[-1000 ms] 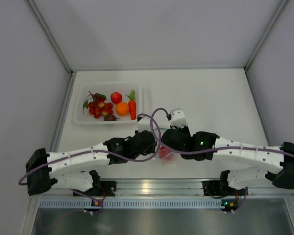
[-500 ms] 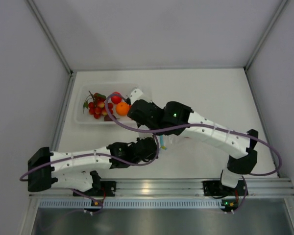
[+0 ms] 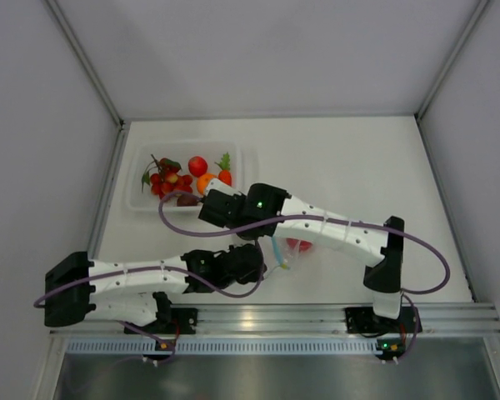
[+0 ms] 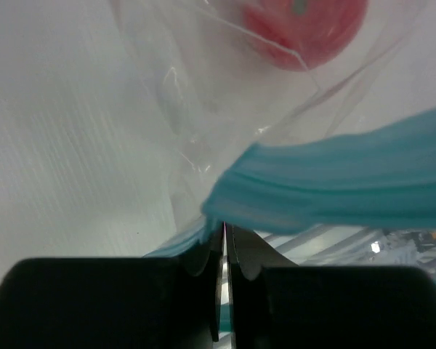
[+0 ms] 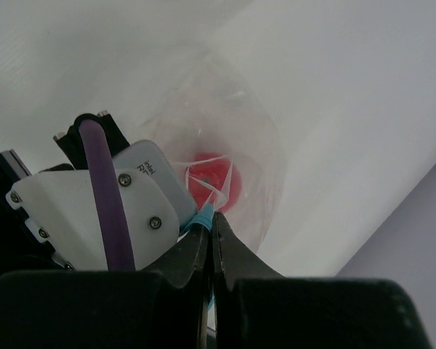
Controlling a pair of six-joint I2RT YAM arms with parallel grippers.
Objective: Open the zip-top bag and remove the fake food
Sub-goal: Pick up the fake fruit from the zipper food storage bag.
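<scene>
Zip-top bag (image 3: 288, 252) lies near tray (image 3: 248, 160), on its robot-facing side, w/ red fruit (image 4: 305, 25) inside. L gripper (image 4: 224, 231) & R gripper (image 5: 209, 218) both pinch teal zip strip (image 4: 334, 174), prob. to pull mouth apart.

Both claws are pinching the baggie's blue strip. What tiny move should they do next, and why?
Probably ease the two grippers apart. The left gripper and right gripper are both shut on the teal zip strip of the zip-top bag, and a red fruit sits inside it. Pulling apart should likely part the zip.
</scene>
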